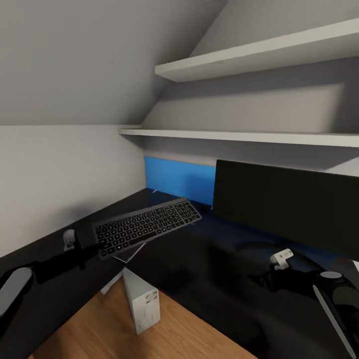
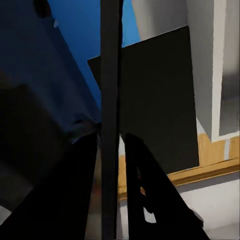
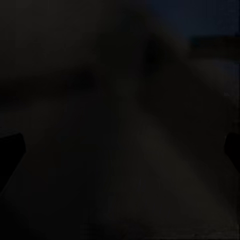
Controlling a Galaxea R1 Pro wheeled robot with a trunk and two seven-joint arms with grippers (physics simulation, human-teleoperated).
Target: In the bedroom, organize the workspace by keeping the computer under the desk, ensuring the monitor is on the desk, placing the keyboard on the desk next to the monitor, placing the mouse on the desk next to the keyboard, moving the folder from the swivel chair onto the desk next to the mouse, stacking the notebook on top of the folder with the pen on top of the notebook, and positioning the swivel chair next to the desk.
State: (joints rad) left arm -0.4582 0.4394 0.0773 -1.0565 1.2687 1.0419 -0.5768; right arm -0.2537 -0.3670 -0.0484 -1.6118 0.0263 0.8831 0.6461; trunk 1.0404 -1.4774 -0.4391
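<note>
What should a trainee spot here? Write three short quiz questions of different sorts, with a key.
1. True or false: the keyboard lies flat on the desk.
2. Where is the computer? A: on a shelf. B: on the floor under the desk. C: beside the monitor on the desk.
3. Fill in: the left arm has its jaws shut on the ___.
Key: 1 false, it hangs tilted above the desk; 2 B; 3 keyboard.

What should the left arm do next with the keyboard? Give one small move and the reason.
Probably lower it and carry it right, toward the monitor. The left gripper holds the keyboard by its near end, tilted and raised above the dark desk.
</note>
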